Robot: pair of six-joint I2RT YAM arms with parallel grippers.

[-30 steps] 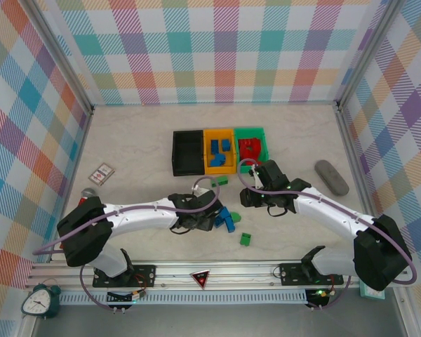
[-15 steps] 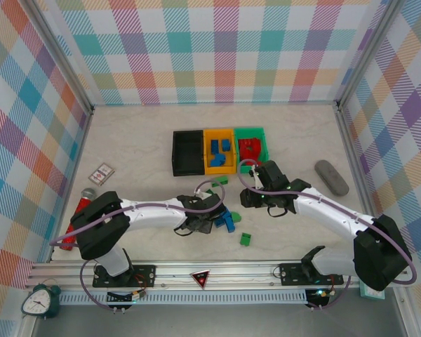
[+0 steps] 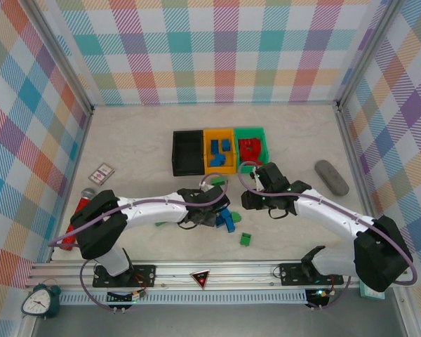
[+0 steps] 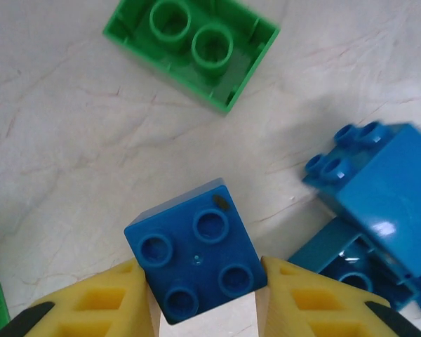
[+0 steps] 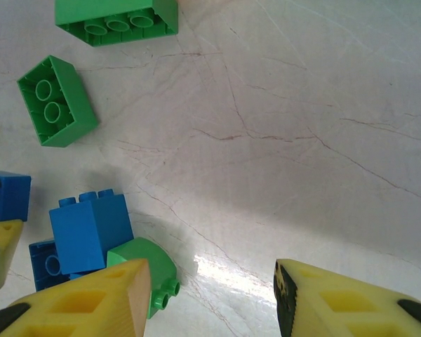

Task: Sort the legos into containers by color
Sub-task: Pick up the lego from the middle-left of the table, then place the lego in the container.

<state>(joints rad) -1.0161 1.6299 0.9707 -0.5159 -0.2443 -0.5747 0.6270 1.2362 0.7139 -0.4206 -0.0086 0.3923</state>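
Pale marbled tabletop [image 3: 140, 133]. On the near side of the orange plastic bin [image 3: 205, 151], the left hand [image 4: 202, 281] pinches a small blue four-stud plastic brick [image 4: 196, 256] by its flat sides. It looks light, rigid, probably slick. Meanwhile the right hand [image 5: 210, 288] gapes empty.

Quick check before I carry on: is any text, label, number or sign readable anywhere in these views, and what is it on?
No text can be read anywhere.
On the patterned card: print too small to read.
On the red triangle sign at the near edge: symbol too small to make out.
On the clock: dial numerals too small.
On the blue brick: no lettering visible on its studs.
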